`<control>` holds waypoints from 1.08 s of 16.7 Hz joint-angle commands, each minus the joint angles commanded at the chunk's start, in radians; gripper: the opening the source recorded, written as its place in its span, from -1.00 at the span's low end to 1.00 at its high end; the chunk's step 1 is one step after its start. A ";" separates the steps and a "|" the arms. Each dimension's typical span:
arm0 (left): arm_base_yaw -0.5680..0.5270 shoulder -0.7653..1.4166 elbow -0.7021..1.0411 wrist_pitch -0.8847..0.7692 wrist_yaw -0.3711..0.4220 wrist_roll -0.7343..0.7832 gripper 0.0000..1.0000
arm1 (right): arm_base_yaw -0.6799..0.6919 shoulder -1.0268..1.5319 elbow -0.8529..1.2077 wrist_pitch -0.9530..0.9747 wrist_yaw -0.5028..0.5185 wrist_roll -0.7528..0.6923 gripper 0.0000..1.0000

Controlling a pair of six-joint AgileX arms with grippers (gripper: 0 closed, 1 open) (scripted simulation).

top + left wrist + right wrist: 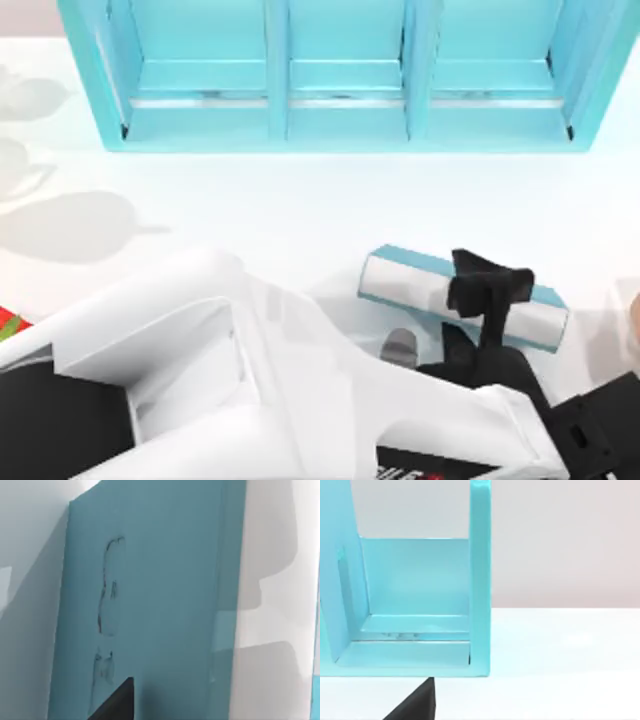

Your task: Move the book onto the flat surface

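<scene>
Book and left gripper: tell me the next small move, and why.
Probably keep the fingers closed and tip the book down flat onto the tabletop. The book is still held up on its edge, away from the shelf unit, with the gripper clamped across it, so laying it flat looks like what comes next.

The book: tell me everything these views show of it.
The book is a thick rectangular volume with a plain turquoise cover and white page edges. In the top view it sits out on the white tabletop, in front of the turquoise shelf unit, angled, page edges facing up. The left gripper straddles its upper edge. The left wrist view shows the cover close up, with faint dark markings.
</scene>
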 joint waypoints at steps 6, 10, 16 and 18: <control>0.000 0.000 0.000 0.000 0.000 0.000 1.00 | 0.000 0.000 0.000 0.000 0.000 0.000 1.00; -0.012 0.010 0.008 -0.033 -0.001 -0.031 1.00 | 0.000 0.000 0.000 0.000 0.000 0.000 1.00; -0.107 0.078 0.096 -0.361 -0.006 -0.342 1.00 | 0.000 0.000 0.000 0.000 0.000 0.000 1.00; -0.151 0.106 0.140 -0.531 -0.005 -0.496 1.00 | 0.000 0.000 0.000 0.000 0.000 0.000 1.00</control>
